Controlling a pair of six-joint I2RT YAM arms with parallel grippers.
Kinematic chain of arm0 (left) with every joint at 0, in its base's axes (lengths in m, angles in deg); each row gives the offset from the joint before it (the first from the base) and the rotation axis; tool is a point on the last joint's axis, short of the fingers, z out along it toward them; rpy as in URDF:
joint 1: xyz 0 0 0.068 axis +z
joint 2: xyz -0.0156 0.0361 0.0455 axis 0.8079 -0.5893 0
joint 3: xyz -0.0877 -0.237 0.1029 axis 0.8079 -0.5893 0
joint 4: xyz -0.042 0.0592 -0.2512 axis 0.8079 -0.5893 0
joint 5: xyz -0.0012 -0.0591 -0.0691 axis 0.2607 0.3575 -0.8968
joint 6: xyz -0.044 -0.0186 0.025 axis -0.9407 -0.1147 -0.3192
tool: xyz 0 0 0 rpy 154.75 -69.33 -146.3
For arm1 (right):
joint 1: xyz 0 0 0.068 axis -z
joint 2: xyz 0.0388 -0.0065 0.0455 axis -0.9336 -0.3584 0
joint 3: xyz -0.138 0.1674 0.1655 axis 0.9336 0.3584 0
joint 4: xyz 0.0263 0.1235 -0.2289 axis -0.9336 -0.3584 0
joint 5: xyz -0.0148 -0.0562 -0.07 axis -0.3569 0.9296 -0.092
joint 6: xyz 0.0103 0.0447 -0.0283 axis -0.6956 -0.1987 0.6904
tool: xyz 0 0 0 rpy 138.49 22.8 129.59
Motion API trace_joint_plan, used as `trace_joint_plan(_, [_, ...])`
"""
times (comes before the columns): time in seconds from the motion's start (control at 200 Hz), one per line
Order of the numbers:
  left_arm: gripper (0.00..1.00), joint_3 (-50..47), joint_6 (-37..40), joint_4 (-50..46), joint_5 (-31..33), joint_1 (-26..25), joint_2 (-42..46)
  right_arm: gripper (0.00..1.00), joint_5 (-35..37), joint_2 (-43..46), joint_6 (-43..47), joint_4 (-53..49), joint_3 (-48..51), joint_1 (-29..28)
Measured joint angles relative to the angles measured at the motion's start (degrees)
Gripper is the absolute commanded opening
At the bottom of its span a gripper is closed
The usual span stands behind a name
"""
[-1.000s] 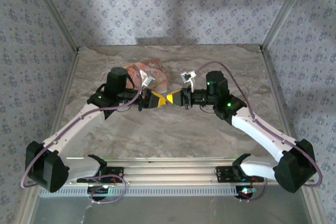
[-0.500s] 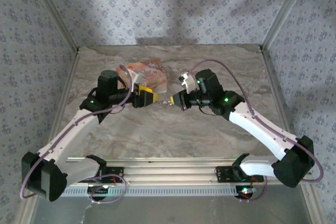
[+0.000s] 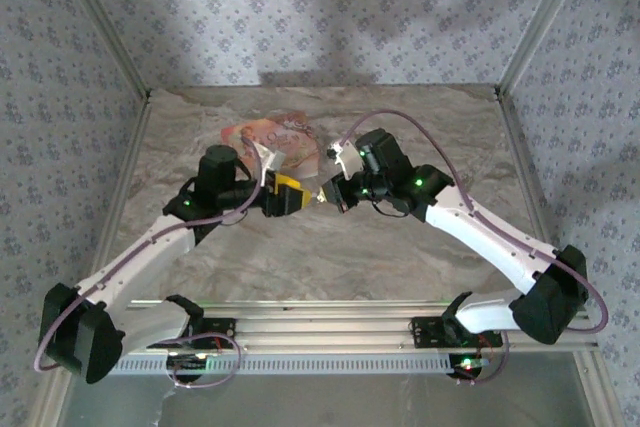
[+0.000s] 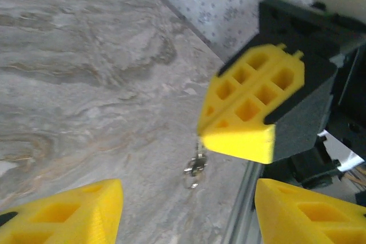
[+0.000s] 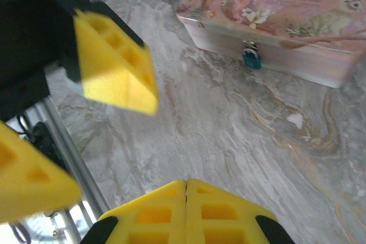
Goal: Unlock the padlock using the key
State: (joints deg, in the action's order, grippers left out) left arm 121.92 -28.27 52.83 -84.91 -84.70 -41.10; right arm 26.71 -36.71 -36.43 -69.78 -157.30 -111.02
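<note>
The padlock (image 5: 250, 58), small and blue, hangs on the clasp at the front wall of the pink box (image 5: 274, 4), its body just above the worktop (image 3: 300, 257). The box lies flat near the far middle of the worktop, lid closed.

The key (image 4: 194, 167) is apart from the lock, in the air on the near side of the box. In the left wrist view it dangles with a small metal ring below the lower tip of the right fingers (image 4: 246, 112). It is blurred, so the exact hold on it cannot be made out. Those right fingers (image 5: 186, 210) are pressed together, yellow pads meeting with no gap.

The left fingers (image 4: 74, 212) stand wide apart and hold nothing. They face the right fingers tip to tip, with the key hanging opposite the gap between them.

From above, both arms reach inward and meet just in front of the box, the left fingers (image 3: 287, 195) and right fingers (image 3: 328, 195) close together but apart.
</note>
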Motion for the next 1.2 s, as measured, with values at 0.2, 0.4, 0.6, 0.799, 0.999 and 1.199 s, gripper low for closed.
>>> trace_joint_plan(0.2, [0.60,0.00,0.02,0.57,1.49,-1.46,-2.45,0.00,-5.16,0.37,-1.27,3.93,1.77,1.07])
trace_joint_plan(0.4, [0.59,0.00,0.00,1.62,2.16,-1.46,-3.08,0.00,-8.76,1.90,-2.62,6.97,3.56,1.49])
trace_joint_plan(0.6, [0.57,0.00,0.02,2.12,3.26,-1.46,-3.28,0.00,-9.97,2.05,-3.26,8.70,3.98,2.03])
trace_joint_plan(0.799, [0.54,-1.99,-2.43,2.38,6.78,2.03,-3.19,0.00,-10.10,2.36,-3.54,9.05,4.39,2.32])
trace_joint_plan(0.999, [0.55,-5.84,-5.60,2.49,8.48,5.92,-2.62,0.00,-10.40,3.43,-3.87,9.07,4.72,2.38])
trace_joint_plan(1.199, [0.59,-7.10,-6.21,7.19,3.15,5.95,1.42,0.00,-10.40,3.45,-4.00,9.44,5.05,2.51])
